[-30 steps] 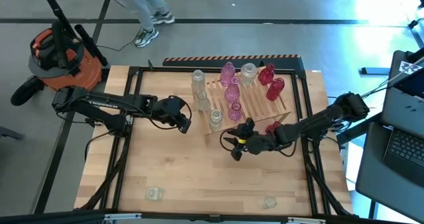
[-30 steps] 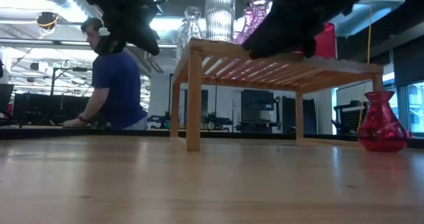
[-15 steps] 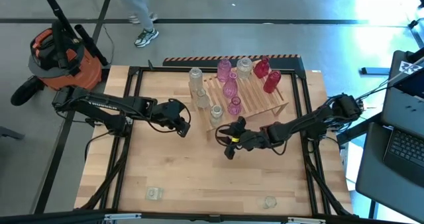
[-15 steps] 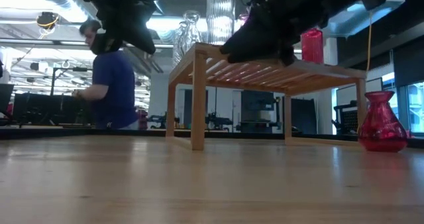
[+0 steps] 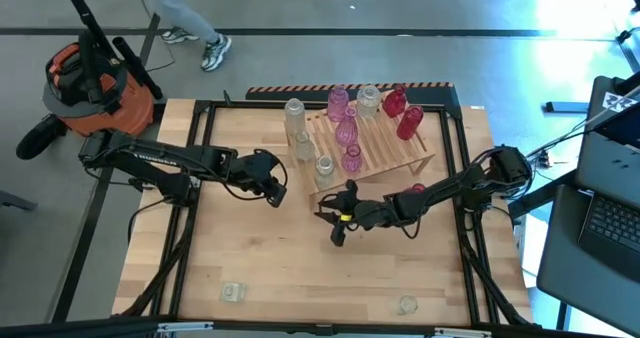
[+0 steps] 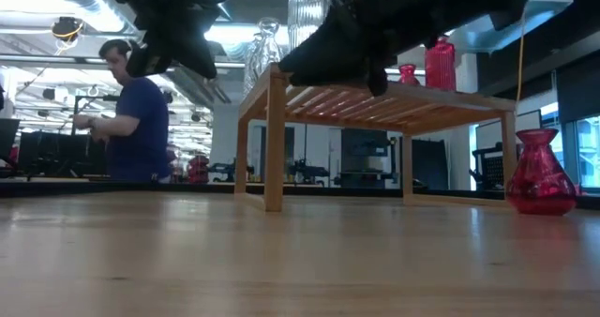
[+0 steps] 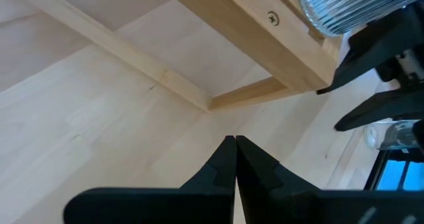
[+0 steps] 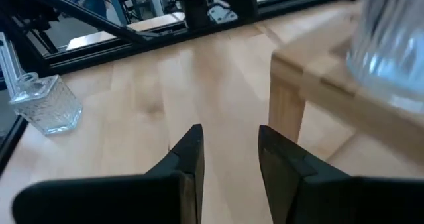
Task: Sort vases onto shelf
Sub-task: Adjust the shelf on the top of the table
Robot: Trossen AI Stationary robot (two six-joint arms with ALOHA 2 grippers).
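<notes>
Shelf: light wood slatted shelf (image 5: pixel 385 146) stands at the far middle of the desk (image 5: pixel 250 258), turned at an angle.
Vases on shelf: pink vases (image 5: pixel 346 133) stand along its middle, red vases (image 5: pixel 409 123) on the right part, clear vases (image 5: pixel 296 128) at the left edge, one more clear one (image 5: pixel 369 100) at the back.
Loose vases: red vase (image 6: pixel 541 172) stands on the desk just beside the shelf's right end; two clear pieces, one (image 5: pixel 232 292) near the front left and one (image 5: pixel 406 304) near the front right.
Right hand: right hand (image 5: pixel 335 225) hovers above the desk just in front of the shelf's near-left corner, fingers (image 8: pixel 187 159) parted with nothing between them.
Left hand: left hand (image 5: pixel 281 188) hangs left of the shelf, fingers (image 7: pixel 228 168) pressed together, empty.
Background: person (image 6: pixel 131 111) stands beyond the desk in the low view.
</notes>
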